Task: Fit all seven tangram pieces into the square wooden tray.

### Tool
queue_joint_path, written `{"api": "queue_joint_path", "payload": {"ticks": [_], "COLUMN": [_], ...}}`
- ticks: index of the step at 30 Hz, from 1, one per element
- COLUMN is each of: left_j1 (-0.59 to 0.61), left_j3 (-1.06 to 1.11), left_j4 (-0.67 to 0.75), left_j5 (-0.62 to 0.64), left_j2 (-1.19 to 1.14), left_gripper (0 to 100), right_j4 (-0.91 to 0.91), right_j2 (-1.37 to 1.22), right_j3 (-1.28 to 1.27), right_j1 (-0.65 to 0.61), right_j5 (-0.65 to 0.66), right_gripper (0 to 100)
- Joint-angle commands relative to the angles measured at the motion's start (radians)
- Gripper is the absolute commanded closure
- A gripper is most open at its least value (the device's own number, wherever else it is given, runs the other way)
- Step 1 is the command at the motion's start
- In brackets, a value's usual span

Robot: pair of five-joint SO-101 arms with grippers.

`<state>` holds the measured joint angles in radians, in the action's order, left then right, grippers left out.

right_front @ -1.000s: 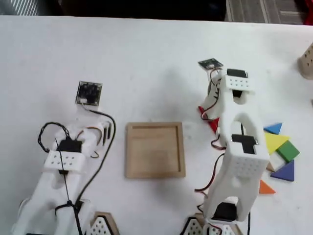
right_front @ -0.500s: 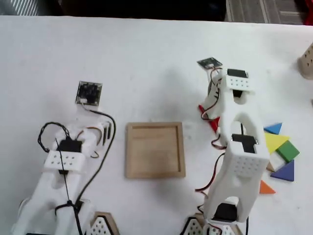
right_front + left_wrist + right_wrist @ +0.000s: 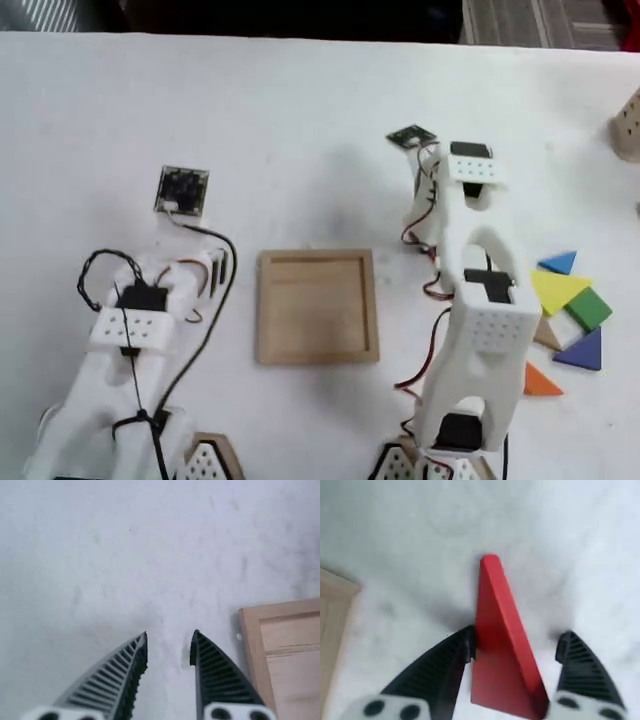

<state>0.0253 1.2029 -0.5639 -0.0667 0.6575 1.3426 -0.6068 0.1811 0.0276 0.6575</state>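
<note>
The square wooden tray (image 3: 317, 262) lies between the two arms; one corner of it (image 3: 280, 630) shows in the left wrist view. My right gripper (image 3: 517, 645) is shut on a red triangle (image 3: 500, 645), which sits tilted between the fingers above the white table, just right of the tray. In the high view the right arm (image 3: 470, 250) covers this piece. My left gripper (image 3: 169, 640) stands open over bare table beside the tray's left edge, nothing between its fingers (image 3: 217, 270).
Loose pieces lie at the right: a blue triangle (image 3: 560, 262), yellow triangle (image 3: 555, 290), green square (image 3: 590, 308), purple triangle (image 3: 585, 350) and orange triangle (image 3: 540, 380). A small black board (image 3: 183, 190) with a cable sits behind the left arm.
The right arm's wrist has swung left. The red triangle, earlier seen beside the arm, is now hidden beneath it. The left arm has not moved.
</note>
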Motion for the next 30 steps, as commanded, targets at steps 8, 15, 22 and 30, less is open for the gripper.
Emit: {"api": "queue_joint_path", "payload": {"ticks": [8,15,22,30], "left_j1": [0.004,0.004,0.012,0.042], "left_j3": [-0.005,-0.005,-0.006,-0.008], "left_j4": [0.026,0.026,0.048,0.084], "left_j5": [-0.006,-0.003,0.002,0.003], "left_j2": [0.004,0.004,0.004,0.004], "left_gripper": [84,85,85,85], "right_j4": [0.035,0.191,0.317,0.335], "right_j2": [0.03,0.2,0.314,0.315], "right_j3": [0.0,-0.002,-0.003,-0.008], "right_j1": [-0.007,-0.015,-0.088,-0.274], "right_j5": [-0.157,-0.282,-0.482,-0.729], "right_gripper": [98.2,98.1,98.1,98.1]}}
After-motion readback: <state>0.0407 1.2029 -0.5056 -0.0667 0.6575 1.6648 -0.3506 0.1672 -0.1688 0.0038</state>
